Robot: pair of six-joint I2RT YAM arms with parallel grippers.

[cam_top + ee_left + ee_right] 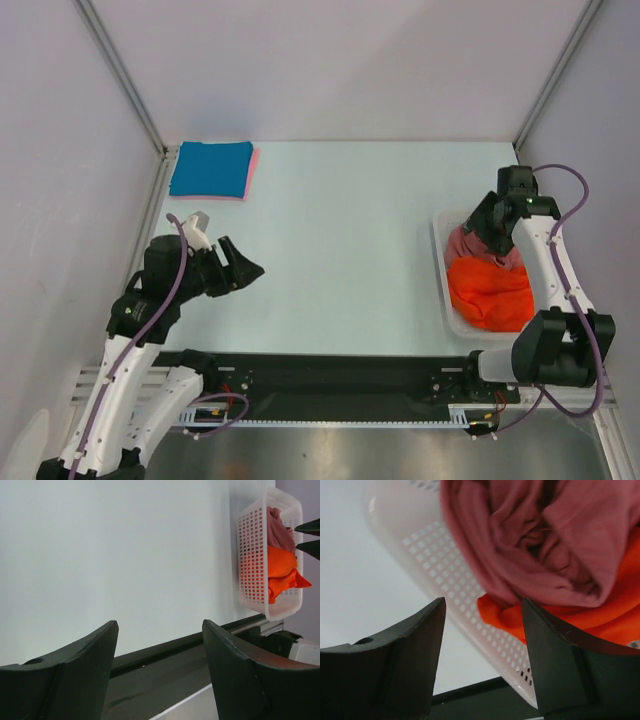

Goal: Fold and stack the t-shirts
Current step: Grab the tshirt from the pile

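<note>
Right tool (490, 222) gapes above salmon-red shirt (470, 242) in basket (438, 255); left tool (250, 270) gapes over table (340, 230), left side.

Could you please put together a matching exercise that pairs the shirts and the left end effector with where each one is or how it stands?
Column one:
1. teal-blue cloth t-shirt
2. dusty salmon-red cloth t-shirt
3. bright orange-red cloth t-shirt
4. left end effector

Column two:
A. open and empty above the pale table
B. crumpled in the near end of the white plastic lattice basket
C. folded flat at the far left corner of the table
D. bunched in the far end of the basket

Pairs: 1-C, 2-D, 3-B, 4-A
</note>
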